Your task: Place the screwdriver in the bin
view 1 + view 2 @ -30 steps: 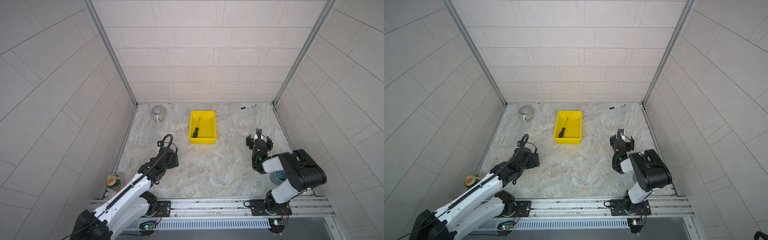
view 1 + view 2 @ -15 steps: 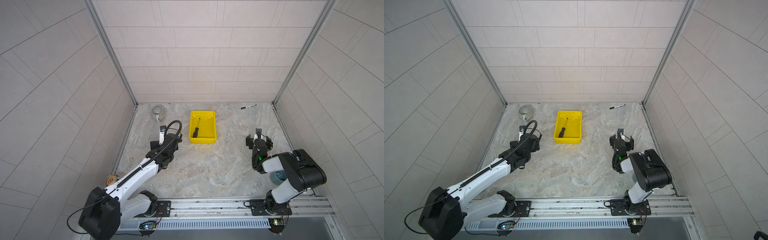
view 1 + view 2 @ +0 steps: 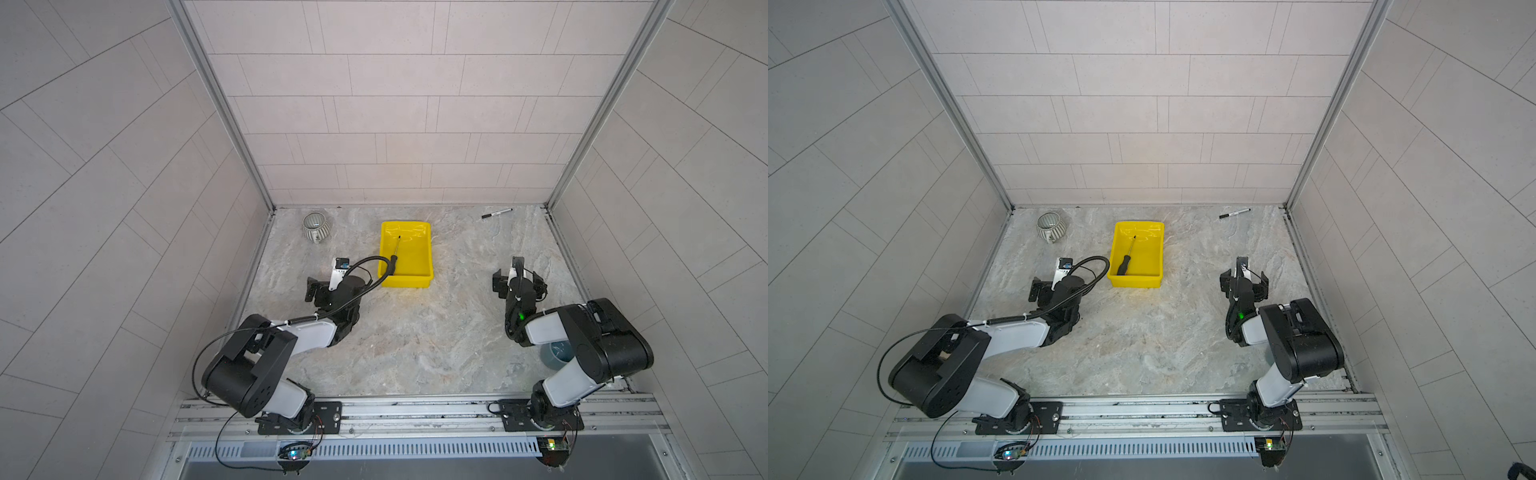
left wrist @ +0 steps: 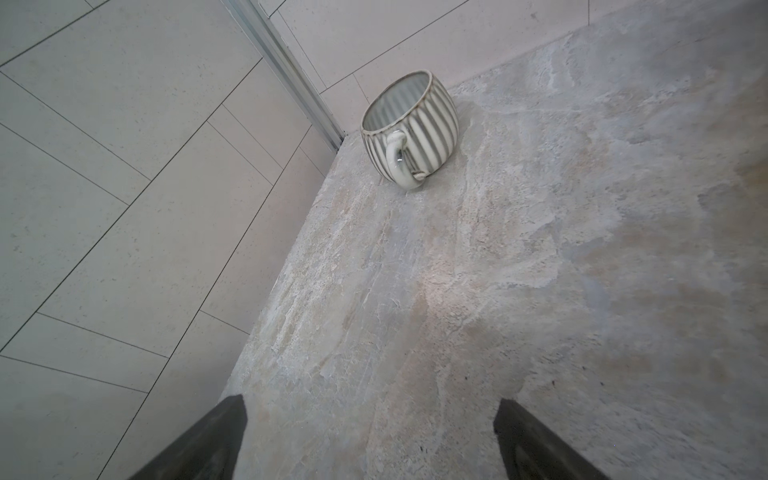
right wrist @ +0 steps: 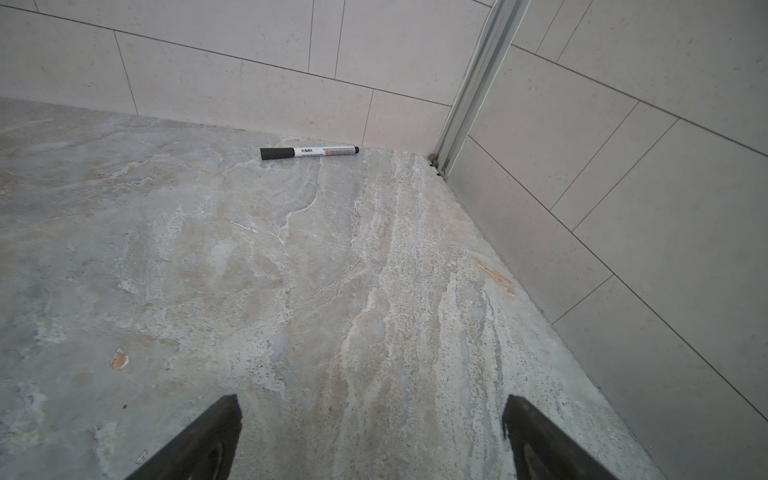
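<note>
The screwdriver [image 3: 1124,264], black-handled with a thin dark shaft, lies slantwise on the floor of the yellow bin [image 3: 1133,281] at the back middle of the table. In a top view a cable crosses its handle, but both handle and shaft [image 3: 397,245] show inside the bin [image 3: 409,281]. My left gripper [image 3: 328,284] [image 3: 1054,284] stands just left of the bin's near corner, apart from it. Its wrist view shows the left gripper [image 4: 370,401] open over bare stone. My right gripper [image 3: 518,282] [image 3: 1244,282] [image 5: 370,399] is open too, well right of the bin, holding nothing.
A grey ribbed mug [image 3: 316,226] [image 3: 1051,226] [image 4: 409,129] stands at the back left corner. A black marker [image 3: 496,213] [image 3: 1234,213] [image 5: 309,152] lies by the back wall at right. A blue-grey cup [image 3: 555,361] sits half hidden under the right arm. Tiled walls enclose three sides.
The left arm has folded back toward its base, and its gripper shifted a little toward the back, beside the bin. The screwdriver stayed in the bin. The right arm has not moved.
</note>
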